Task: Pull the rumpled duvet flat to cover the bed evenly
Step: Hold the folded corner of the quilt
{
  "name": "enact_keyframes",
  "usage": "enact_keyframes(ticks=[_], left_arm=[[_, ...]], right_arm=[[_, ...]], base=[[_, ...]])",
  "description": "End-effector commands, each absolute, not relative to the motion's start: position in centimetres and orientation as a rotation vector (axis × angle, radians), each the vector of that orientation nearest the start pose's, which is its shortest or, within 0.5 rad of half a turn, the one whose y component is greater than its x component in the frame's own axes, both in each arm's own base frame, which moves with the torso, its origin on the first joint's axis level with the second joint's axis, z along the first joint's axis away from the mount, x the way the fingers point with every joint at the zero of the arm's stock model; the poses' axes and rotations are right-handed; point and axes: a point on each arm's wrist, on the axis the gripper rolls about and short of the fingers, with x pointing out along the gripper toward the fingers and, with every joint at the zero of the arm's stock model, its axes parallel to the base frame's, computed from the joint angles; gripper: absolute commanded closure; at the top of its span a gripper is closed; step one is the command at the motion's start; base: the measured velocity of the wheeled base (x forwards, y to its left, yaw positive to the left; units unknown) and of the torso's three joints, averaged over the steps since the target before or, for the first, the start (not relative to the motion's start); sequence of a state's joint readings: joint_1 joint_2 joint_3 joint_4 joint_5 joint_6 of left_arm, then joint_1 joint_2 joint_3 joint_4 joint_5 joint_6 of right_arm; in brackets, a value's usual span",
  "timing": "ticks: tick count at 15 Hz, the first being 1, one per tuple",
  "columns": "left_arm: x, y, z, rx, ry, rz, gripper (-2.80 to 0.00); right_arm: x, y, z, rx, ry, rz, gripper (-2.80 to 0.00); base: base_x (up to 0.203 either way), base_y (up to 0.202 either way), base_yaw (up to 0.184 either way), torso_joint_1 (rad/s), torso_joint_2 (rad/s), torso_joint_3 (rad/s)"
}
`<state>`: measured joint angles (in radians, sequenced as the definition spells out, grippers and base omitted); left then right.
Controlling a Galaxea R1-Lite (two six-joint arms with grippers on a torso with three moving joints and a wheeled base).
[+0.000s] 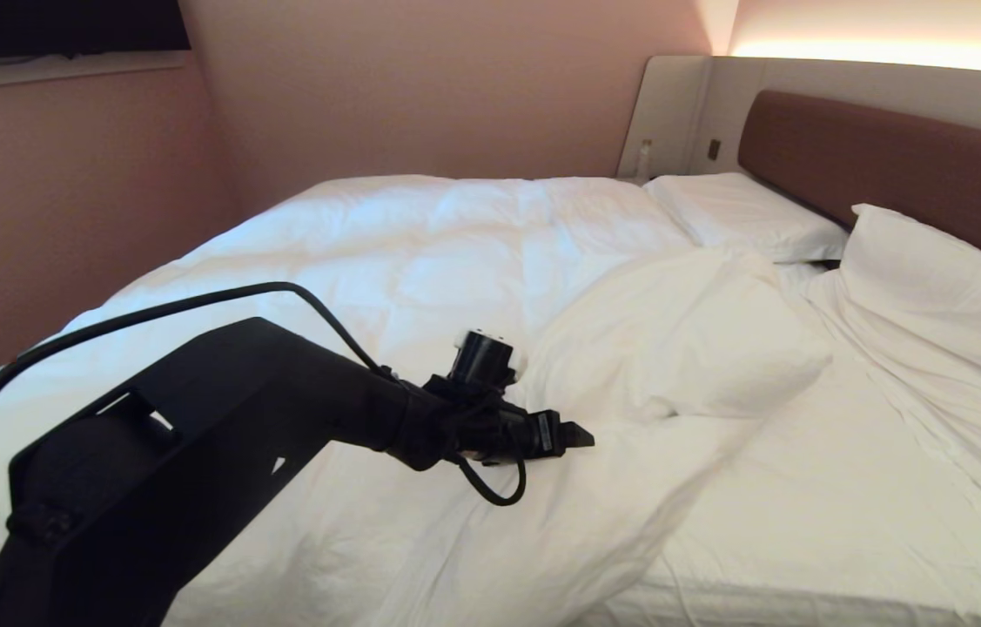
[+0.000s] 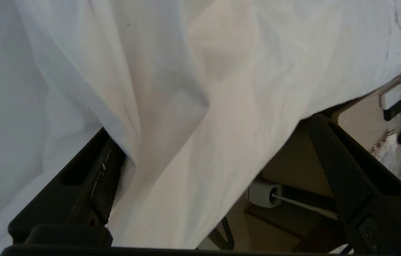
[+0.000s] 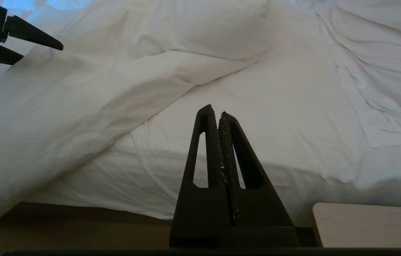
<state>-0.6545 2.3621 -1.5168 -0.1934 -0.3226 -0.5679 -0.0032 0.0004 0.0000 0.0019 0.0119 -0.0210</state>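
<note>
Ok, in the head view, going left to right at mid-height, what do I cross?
Left arm → left gripper → folded-back duvet → bare sheet → near pillow.

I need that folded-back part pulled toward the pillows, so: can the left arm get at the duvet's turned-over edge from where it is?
Probably yes. The left gripper hangs just over the duvet with its jaws open, right beside the folded-back flap, and nothing stands between them. The right gripper is shut, low at the bed's side.

The duvet (image 1: 420, 261) hides most of the bed (image 1: 803, 488) (its near edge is cropped).
</note>
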Motion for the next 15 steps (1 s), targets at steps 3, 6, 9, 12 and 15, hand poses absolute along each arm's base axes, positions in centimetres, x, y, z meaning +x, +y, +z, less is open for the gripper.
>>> enact_keyframes(ticks=[3,6,9,12,15], left_arm=[[35.5,-30.2,7.8,-0.404,0.903,-0.759,-2.8],[35.6,-30.3,7.9,-0.427,0.909,-0.75,-2.8],[35.7,-30.3,7.8,-0.441,0.914,-0.744,0.0],[35.4,-30.4,8.1,-0.441,0.914,-0.751,0.0],[34.8,-30.5,8.7,-0.442,0.911,-0.761,0.0]], right_arm=[[-2.3,0.0,7.5,-0.021,0.002,0.009,0.0],[-2.3,0.0,7.5,-0.021,0.003,0.008,0.0],[-2.3,0.0,7.5,-0.021,0.003,0.009,0.0],[-2.3,0.0,7.5,-0.021,0.003,0.009,0.0],[-2.3,0.0,7.5,-0.021,0.002,0.009,0.0]], base=[[0.0,0.0,0.0,0.0,0.0,0.0],[0.0,0.0,0.0,0.0,0.0,0.0],[0.0,0.0,0.0,0.0,0.0,0.0],[0.0,0.0,0.0,0.0,0.0,0.0],[0.0,0.0,0.0,0.0,0.0,0.0]])
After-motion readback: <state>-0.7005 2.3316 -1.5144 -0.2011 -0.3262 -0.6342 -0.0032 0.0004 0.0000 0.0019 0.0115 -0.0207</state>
